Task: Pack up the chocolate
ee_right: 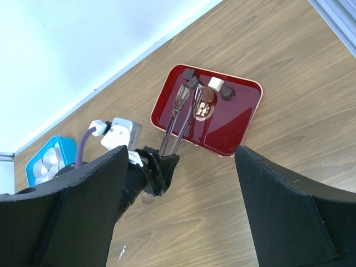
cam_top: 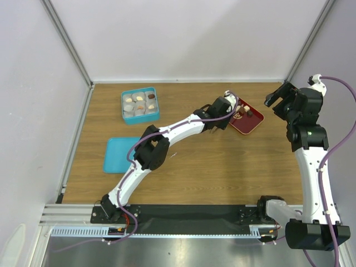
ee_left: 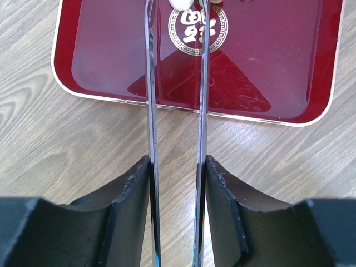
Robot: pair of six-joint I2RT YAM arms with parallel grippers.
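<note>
- In the left wrist view, the tips of the metal tongs [ee_left: 151, 111] run off the top edge. A cream piece [ee_left: 181, 3] sits between them there, and we cannot tell whether it is pinched.
- From above, the left arm covers part of the red tray [cam_top: 253, 123]. The sweets in the teal box [cam_top: 125, 114] are too small to sort by kind.
- The left claw [ee_left: 178, 164] is half closed, gripping both blades of the tongs over the table [ee_left: 50, 139], with the blades reaching across the tray.
- The right claw [ee_right: 181, 153] is spread wide and empty, raised above the table to the right of the tray.
- We count about five pieces of chocolate [ee_right: 216, 84] in the tray, about nine paper cups in the box, one pair of tongs, and one teal lid [cam_top: 120, 154] lying flat near the box.
</note>
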